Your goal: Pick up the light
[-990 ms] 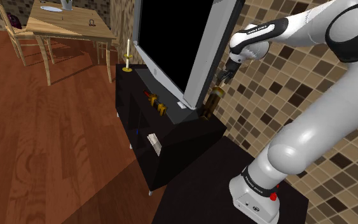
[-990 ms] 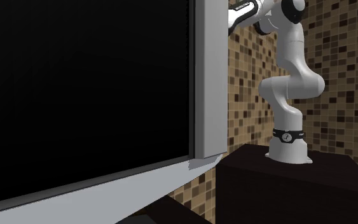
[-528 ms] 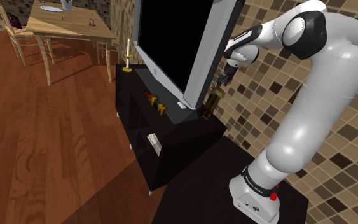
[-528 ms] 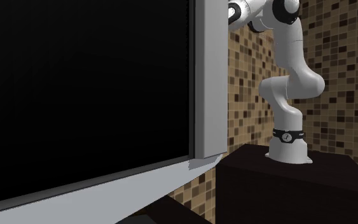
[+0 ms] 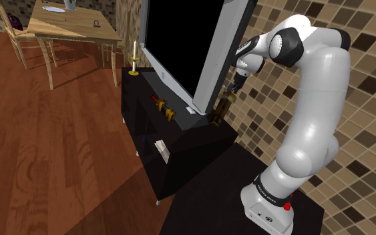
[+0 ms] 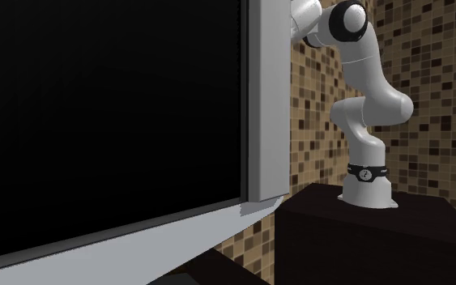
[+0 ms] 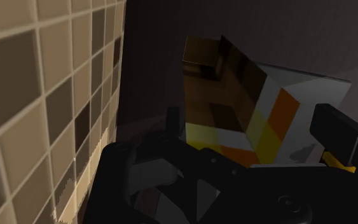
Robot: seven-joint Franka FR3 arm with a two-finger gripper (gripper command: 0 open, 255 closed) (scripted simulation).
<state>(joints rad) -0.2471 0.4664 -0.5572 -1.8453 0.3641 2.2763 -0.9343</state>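
Gripper (image 5: 234, 85) is hanging over the cabinet (image 5: 203, 137) with its fingers (image 7: 339, 130) standing apart and the light (image 7: 260, 108) sitting right between them, not squeezed yet, so closing and lifting are both waiting.

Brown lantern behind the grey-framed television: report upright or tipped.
Upright: the brown lantern stands on the black cabinet, black two-finger claw at its top.
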